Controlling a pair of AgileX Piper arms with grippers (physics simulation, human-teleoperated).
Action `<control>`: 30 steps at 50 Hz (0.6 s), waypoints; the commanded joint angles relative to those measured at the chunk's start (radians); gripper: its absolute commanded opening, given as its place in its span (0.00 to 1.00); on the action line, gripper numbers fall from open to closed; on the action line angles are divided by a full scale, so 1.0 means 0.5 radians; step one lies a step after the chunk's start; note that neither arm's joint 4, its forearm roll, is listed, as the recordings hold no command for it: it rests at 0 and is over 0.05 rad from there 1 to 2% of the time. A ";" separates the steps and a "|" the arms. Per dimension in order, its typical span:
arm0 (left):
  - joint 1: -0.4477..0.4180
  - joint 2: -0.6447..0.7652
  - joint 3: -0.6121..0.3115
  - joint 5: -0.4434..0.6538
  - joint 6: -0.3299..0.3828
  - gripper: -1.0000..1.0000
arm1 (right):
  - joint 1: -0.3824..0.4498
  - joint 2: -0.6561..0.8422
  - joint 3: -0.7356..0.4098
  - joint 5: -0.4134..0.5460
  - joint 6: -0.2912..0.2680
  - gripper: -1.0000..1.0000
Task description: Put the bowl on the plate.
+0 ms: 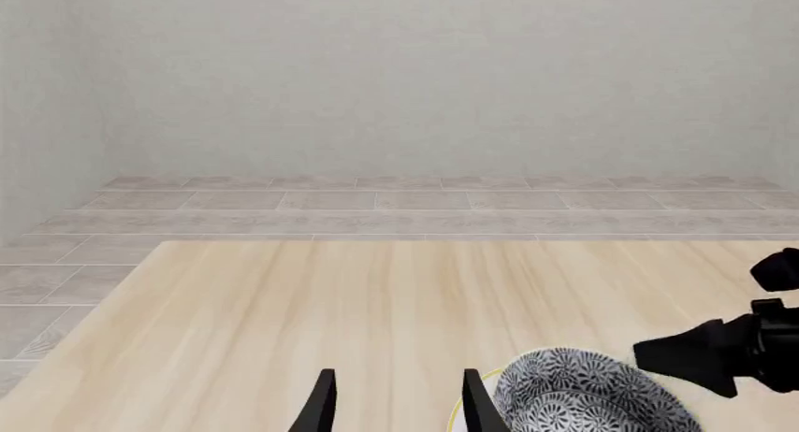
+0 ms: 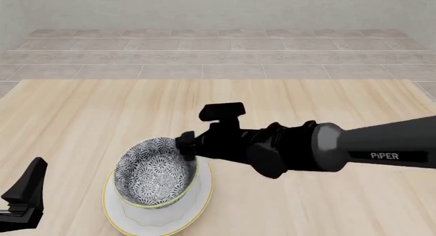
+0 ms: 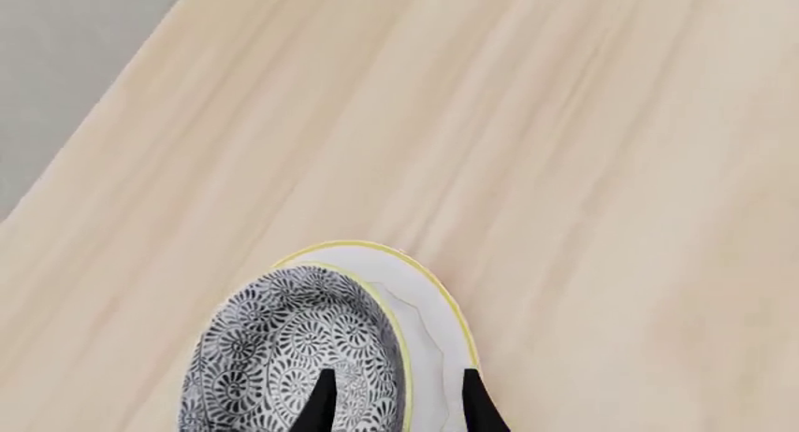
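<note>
The bowl (image 2: pixel 155 177) sits on the plate (image 2: pixel 194 208) (tilted), the right tool (image 2: pixel 187 146) at its rim.

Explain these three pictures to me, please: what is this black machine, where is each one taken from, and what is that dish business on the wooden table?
These are computer renders of two robot arms working at a wooden table. The middle picture looks down from a fixed camera behind the arms. The other two come from small cameras mounted on each arm just behind its pincer.

On the table lies a white plate with a yellow rim, and a patterned grey-and-white bowl sits over it. The right pincer has one finger inside the bowl's rim and one outside. Whether it is pinching the rim is unclear.

The left pincer stands beside the dishes, open and holding nothing.
</note>
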 commanded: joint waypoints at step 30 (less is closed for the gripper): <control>0.000 0.000 0.000 0.000 0.000 1.00 | -0.335 -1.363 0.305 0.491 -0.381 1.00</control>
